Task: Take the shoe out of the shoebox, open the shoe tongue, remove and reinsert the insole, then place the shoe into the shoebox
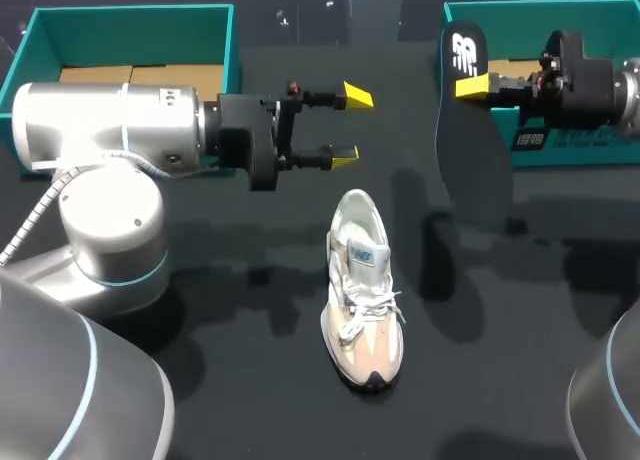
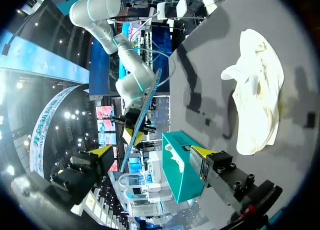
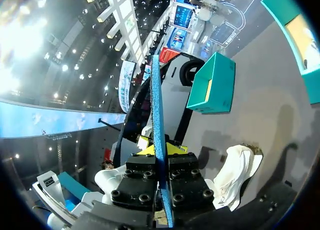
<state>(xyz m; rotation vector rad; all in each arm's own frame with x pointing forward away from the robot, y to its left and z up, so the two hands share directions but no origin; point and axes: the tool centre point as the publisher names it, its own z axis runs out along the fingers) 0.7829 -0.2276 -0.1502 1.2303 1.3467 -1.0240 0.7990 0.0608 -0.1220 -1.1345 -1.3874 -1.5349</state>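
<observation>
Clenched on the upright black foam insole (image 1: 462,52) at upper right, the right pincer (image 1: 474,85) sits up-right of the white-and-beige laced sneaker (image 1: 362,290) lying lengthwise mid-frame on the black desk (image 1: 250,400), heel opening toward the top, just below the released left pincer (image 1: 351,126).

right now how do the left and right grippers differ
The left gripper is open and empty; the right gripper is shut on the insole. The left gripper hangs near the heel of the shoe; the right gripper is by the right shoebox. Both have yellow tips, and neither touches the shoe.
</observation>
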